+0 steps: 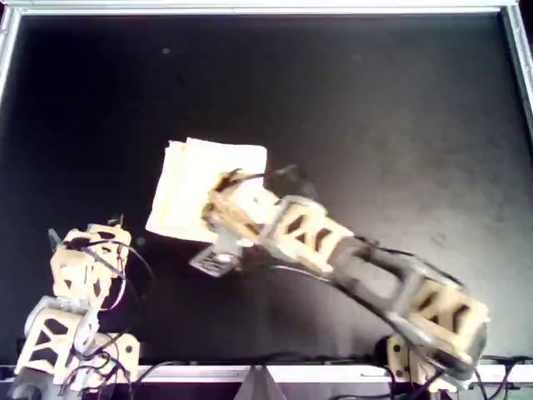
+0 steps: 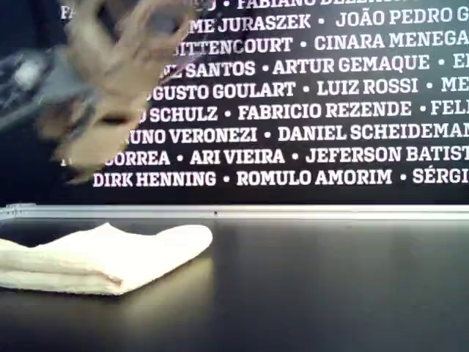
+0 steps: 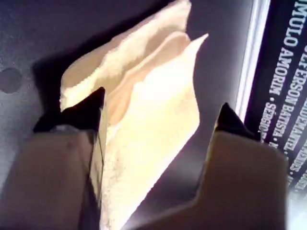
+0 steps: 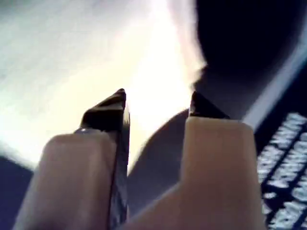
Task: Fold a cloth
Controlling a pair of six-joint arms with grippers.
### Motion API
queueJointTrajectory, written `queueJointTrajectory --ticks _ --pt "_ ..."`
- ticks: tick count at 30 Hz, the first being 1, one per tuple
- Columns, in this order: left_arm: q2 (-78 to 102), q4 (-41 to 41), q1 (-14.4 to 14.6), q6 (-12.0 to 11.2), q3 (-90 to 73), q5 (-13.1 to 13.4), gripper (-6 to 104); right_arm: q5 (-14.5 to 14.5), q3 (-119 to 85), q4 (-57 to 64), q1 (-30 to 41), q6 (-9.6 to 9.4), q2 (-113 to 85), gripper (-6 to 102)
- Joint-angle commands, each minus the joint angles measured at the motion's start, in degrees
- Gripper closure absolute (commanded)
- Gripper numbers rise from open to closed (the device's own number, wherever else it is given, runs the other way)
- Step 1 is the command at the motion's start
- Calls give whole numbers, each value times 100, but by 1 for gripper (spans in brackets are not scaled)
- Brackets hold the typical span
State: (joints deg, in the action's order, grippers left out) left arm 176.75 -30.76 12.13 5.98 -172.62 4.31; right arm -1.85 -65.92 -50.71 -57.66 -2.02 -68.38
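Cloth [image 1: 193,179], a pale yellow, cream-coloured soft fabric sheet, lies folded into a compact rectangle on the black matte tabletop [image 1: 375,108], left of centre in the overhead view. In the exterior view it sits at the exterior view's left [image 2: 110,257], with stacked layers showing along its near edge and a rounded fold toward the exterior view's right. The left wrist view shows its layers parted slightly along one side [image 3: 144,143].

The right gripper [image 1: 220,190], tan with dark fingertips, hangs directly over the cloth's edge nearest the overhead view's right; its jaws are spread [image 4: 158,98], and the fabric fills the blurred right wrist view behind them [image 4: 72,57]. In the exterior view this arm [image 2: 110,73] is a blur above the cloth.

The left gripper [image 1: 86,237] rests apart from the cloth near the overhead view's lower left, jaws likewise spread wide [image 3: 160,103].

A silver metal rail [image 2: 293,212] borders the table, and a black banner with white printed names [image 2: 330,110] stands behind it.
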Motion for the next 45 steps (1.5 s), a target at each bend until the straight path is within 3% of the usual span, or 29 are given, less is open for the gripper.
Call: queueJointTrajectory --ticks 1,7,12,17,21,24,30,32,37,39,41,45 --pt "79 18 -53 44 185 -26 18 -70 -905 -624 923 -35 -1819 49" --pt "88 18 -53 44 650 -35 18 44 -2145 -659 3199 -44 -3533 76" --pt "88 9 -53 53 879 -35 18 35 -2399 -712 4104 -35 -4465 99" --pt "88 0 -132 -26 756 70 18 26 -3120 -738 4351 -35 -6293 96" --pt "88 0 -62 -44 817 -18 19 -70 -4518 -686 4368 -26 -7664 96" --pt "97 0 -62 -53 765 53 24 -79 -5546 -466 4438 -26 -8807 96" --pt "123 0 -149 -53 598 70 46 -79 -7523 1107 4887 -18 -11101 96" --pt "132 0 -185 -53 571 70 57 -79 -8209 1521 5054 -26 -11065 96" --pt "141 9 -642 35 299 -18 85 -70 -9545 2171 5361 -26 -10978 95" --pt "158 9 -650 9 35 -44 94 -26 -9949 2417 5361 -26 -10978 95" --pt "158 9 -659 -35 -18 -62 100 18 -10354 2558 5361 -26 -10986 95" --pt "158 9 -835 -35 -18 -88 99 -70 -10872 2584 5396 -26 -10995 96"
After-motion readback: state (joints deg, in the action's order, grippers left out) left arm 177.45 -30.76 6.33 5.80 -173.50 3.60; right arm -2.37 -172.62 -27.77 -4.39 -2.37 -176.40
